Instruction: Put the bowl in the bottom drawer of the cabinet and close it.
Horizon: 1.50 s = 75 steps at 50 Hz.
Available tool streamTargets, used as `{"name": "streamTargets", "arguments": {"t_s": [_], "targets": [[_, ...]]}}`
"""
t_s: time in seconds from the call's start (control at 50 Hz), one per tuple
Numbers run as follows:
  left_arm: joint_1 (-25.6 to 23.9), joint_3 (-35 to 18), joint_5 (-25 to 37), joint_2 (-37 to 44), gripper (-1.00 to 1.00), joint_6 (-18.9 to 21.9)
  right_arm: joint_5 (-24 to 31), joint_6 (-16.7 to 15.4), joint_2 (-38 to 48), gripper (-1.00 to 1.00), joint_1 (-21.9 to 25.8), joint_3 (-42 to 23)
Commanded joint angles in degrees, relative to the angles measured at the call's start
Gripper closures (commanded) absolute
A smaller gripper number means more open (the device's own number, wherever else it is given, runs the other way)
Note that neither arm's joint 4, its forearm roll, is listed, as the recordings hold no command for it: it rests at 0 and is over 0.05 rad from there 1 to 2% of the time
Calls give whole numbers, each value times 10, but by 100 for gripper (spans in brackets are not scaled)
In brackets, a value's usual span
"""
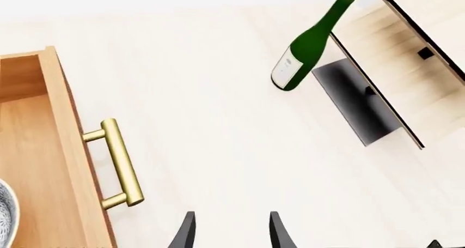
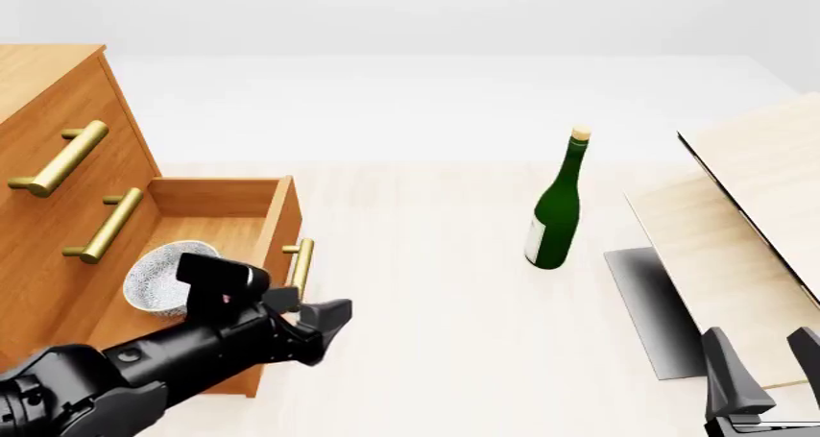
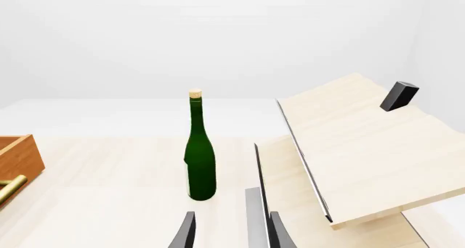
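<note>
The white speckled bowl (image 2: 164, 276) sits inside the bottom drawer (image 2: 218, 230), which is pulled out from the orange-brown cabinet (image 2: 52, 120). In the left wrist view only the bowl's rim (image 1: 6, 212) shows beside the drawer front's brass handle (image 1: 120, 163). My left gripper (image 2: 330, 324) is open and empty, just in front of the drawer front and to the right of its handle (image 2: 299, 266). Its fingertips (image 1: 187, 229) point at bare table. My right gripper (image 2: 759, 365) is open and empty at the lower right, far from the drawer.
A green bottle (image 2: 559, 205) with a cork stands upright mid-table. Pale light-wood boards (image 2: 750, 216) with a dark base lie at the right, close to the right gripper. The two upper drawers (image 2: 58, 158) are shut.
</note>
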Motion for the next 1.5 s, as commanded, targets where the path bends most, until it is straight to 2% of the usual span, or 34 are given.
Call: {"name": "streamTargets", "arguments": {"t_s": [0.02,0.38,0.84,1.1,1.5], "targets": [[-12,4,-13,28,-100,-26,0,0,0,-100,0,0],[-15,5,-25,64,-100,-64,0,0,0,-100,0,0],[-24,7,-54,137,-100,-138,0,0,0,-100,0,0],[-6,6,-64,170,-100,-143,0,0,0,-100,0,0],[44,2,-61,198,-100,-122,0,0,0,-100,0,0]]}}
